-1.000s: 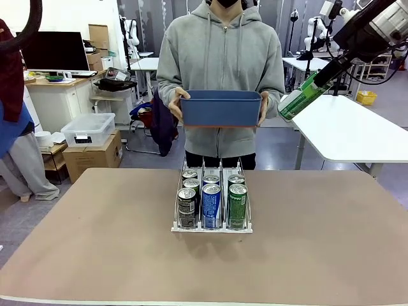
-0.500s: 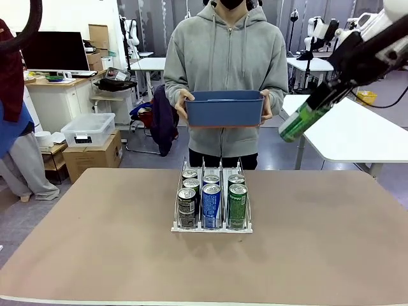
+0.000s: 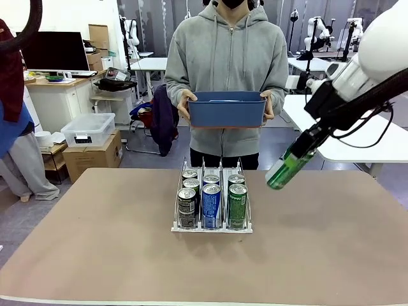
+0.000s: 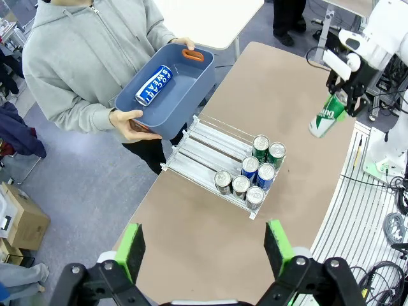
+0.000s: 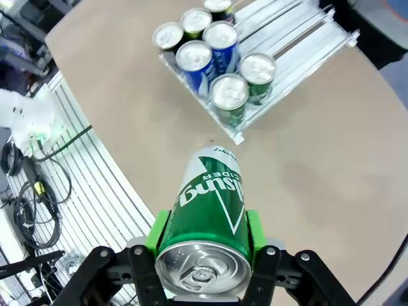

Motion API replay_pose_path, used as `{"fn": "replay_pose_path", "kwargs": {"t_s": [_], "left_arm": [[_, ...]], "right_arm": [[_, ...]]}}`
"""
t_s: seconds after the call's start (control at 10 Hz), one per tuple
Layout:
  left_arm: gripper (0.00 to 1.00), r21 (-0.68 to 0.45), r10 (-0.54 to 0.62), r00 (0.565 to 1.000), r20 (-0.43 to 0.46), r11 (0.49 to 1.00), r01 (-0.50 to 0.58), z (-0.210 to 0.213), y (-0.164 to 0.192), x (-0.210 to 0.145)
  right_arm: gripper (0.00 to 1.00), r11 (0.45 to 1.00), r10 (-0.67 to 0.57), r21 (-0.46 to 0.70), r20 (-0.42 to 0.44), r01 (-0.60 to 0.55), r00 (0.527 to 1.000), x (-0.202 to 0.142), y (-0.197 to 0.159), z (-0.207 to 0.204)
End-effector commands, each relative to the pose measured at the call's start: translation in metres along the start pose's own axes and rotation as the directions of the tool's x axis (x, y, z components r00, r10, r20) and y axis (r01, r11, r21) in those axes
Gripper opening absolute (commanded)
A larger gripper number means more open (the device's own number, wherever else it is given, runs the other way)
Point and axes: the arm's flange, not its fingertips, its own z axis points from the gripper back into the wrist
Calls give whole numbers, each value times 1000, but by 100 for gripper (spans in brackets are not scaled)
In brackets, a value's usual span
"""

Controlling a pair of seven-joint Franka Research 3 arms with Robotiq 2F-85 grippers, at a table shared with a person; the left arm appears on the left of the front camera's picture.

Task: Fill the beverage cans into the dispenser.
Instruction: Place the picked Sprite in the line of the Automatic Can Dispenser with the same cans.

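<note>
1. Over the far right part of the table [image 3: 95, 255], well up off the surface, your right gripper [image 5: 204, 233] pinches the green can [image 3: 288, 168] between its pads, near the can's silver top.
2. That top faces the wrist and the base points down and away at a slant. I judge this is so the can goes into a lane base-first and ends up standing.
3. Near the middle of the table, toward its far edge, sits the dispenser [image 3: 211, 229]. Seven cans [image 3: 211, 204] crowd the low front lip on your side: three dark in the left lane, two blue in the middle, two green in the right.
4. The lanes seem to slope toward that lip, so the bare stretch of each lane is at the back, on the person's side. The right lane, with the green cans, looks the likely slot.
5. Beyond the far edge, the person's hands [image 3: 183, 102] hold a blue tub [image 3: 226, 108] at chest height with one blue can [image 4: 155, 84] lying in it. Kept off the table, it leaves the backs of the lanes unblocked.
6. Your left gripper [image 4: 205, 247] hangs high above the table, jaws spread, nothing between them.
7. You have bare surface out to the right and near edges. Mind the thin dividers and the tops of the racked cans.
</note>
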Motion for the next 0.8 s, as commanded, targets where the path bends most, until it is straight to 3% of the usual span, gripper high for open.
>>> {"fn": "replay_pose_path", "kwargs": {"t_s": [0.0, 0.5, 0.6, 0.7], "left_arm": [[100, 6, -1, 1000, 3, 1000, 1, 1, 0, -3], [100, 6, -1, 1000, 3, 1000, 1, 1, 0, -3], [100, 6, -1, 1000, 3, 1000, 1, 1, 0, -3], [100, 6, -1, 1000, 3, 1000, 1, 1, 0, -3]], "right_arm": [[58, 1000, -2, -28, 6, 2, 1000, 2, 5, -16], [58, 979, 26, -199, -56, -37, 998, 18, 22, -72], [58, 987, 50, -147, -72, -61, 996, 21, 23, -71], [58, 983, 131, -125, -9, -131, 991, 30, 10, -55]]}}
